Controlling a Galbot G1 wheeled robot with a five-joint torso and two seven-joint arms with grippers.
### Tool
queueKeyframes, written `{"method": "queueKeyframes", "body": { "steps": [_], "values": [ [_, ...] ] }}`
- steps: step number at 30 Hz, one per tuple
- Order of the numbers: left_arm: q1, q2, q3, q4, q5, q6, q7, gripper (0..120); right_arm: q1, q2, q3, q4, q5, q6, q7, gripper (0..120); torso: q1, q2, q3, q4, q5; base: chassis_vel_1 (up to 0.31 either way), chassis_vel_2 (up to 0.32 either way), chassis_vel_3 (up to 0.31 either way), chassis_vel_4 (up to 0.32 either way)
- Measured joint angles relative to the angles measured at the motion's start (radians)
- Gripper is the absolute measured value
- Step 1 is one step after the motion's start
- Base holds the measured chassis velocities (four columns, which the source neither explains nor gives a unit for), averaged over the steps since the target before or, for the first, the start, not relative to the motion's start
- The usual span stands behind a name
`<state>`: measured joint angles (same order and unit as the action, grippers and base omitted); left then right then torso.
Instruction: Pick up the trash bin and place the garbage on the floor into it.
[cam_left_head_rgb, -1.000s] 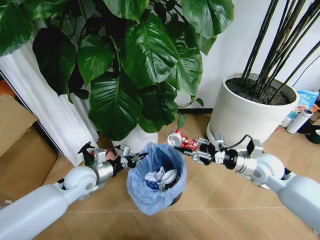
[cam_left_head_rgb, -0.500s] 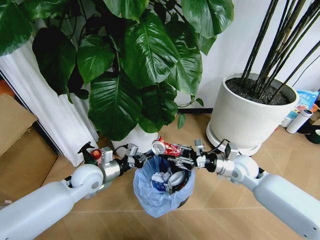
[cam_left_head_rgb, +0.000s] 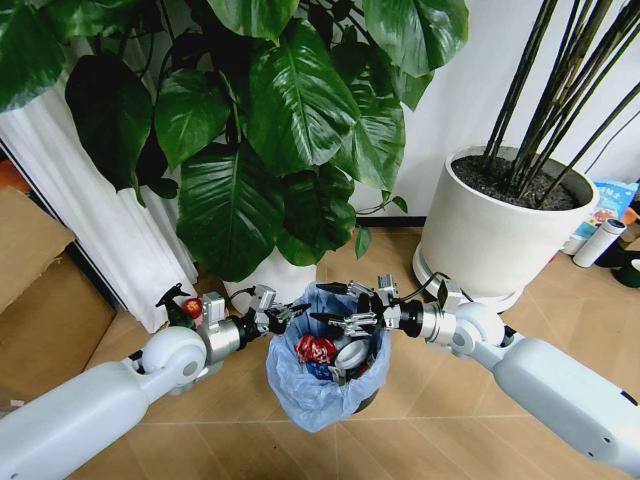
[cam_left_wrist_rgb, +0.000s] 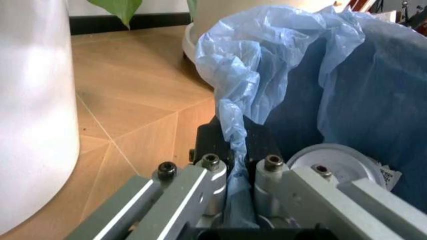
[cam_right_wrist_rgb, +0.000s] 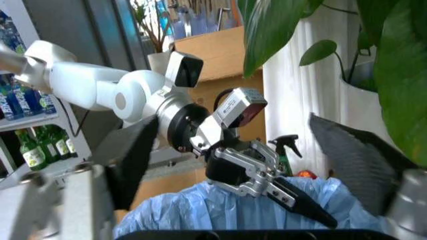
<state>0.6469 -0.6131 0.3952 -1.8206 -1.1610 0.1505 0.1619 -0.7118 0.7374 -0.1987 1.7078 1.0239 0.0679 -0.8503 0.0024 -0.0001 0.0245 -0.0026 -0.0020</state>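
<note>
The trash bin (cam_left_head_rgb: 322, 395), black with a crinkly light-blue bag, sits low in the middle of the head view. My left gripper (cam_left_head_rgb: 288, 312) is shut on its bag. In the left wrist view its fingers (cam_left_wrist_rgb: 210, 182) pinch the blue bag (cam_left_wrist_rgb: 313, 75) between their black tips. My right gripper (cam_left_head_rgb: 333, 305) hovers open just over the bin's mouth, holding nothing. Its spread fingers (cam_right_wrist_rgb: 133, 160) frame the left gripper (cam_right_wrist_rgb: 260, 180) in the right wrist view. Inside the bin lies garbage: a crushed red can (cam_left_head_rgb: 314, 349), a white lid (cam_left_head_rgb: 350, 354) and a blue-white carton (cam_left_head_rgb: 321, 371).
A big leafy plant in a white pot (cam_left_head_rgb: 280, 272) stands right behind the bin. A second white pot (cam_left_head_rgb: 500, 225) is at the back right, with a white thermos bottle (cam_left_head_rgb: 597, 243) beside it. A black-topped spray bottle (cam_left_head_rgb: 186, 305) and cardboard box (cam_left_head_rgb: 40, 290) are on the left. Chevron floor (cam_left_head_rgb: 420, 420) lies open in front.
My right gripper carried the red can leftward over the bin, then opened. The can now lies inside the bin. The left gripper kept its hold on the bag.
</note>
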Motion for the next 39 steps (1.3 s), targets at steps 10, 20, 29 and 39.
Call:
{"method": "queueKeyframes", "body": {
  "steps": [10, 20, 29, 39],
  "values": [
    [0.115, 0.025, -0.154, -0.023, 0.036, 0.001, -0.010, 0, -0.149, 0.004, 0.218, 0.006, -0.025, 0.022, 0.012, 100, 0.000, 0.000, 0.000, 0.0003, -0.0001, 0.000, 0.000, 0.000, 0.000],
    [0.270, 0.104, -0.383, -0.076, 0.043, -0.002, -0.005, 0, -0.427, 0.035, 0.585, -0.030, -0.074, 0.057, 0.106, 100, 0.000, 0.000, 0.000, 0.0003, -0.0002, 0.000, 0.000, 0.000, 0.000],
    [0.370, 0.137, -0.449, -0.091, 0.071, -0.013, 0.009, 0, -0.702, 0.060, 0.844, -0.019, -0.127, 0.065, 0.194, 100, 0.000, 0.000, 0.000, -0.0002, 0.0000, 0.000, 0.000, 0.000, 0.000],
    [0.378, 0.133, -0.441, -0.103, 0.082, -0.016, 0.022, 0, -0.868, 0.123, 1.012, -0.051, -0.201, 0.113, 0.282, 100, 0.000, 0.000, 0.000, 0.0000, 0.0001, 0.000, 0.000, 0.000, 0.000]
  ]
}}
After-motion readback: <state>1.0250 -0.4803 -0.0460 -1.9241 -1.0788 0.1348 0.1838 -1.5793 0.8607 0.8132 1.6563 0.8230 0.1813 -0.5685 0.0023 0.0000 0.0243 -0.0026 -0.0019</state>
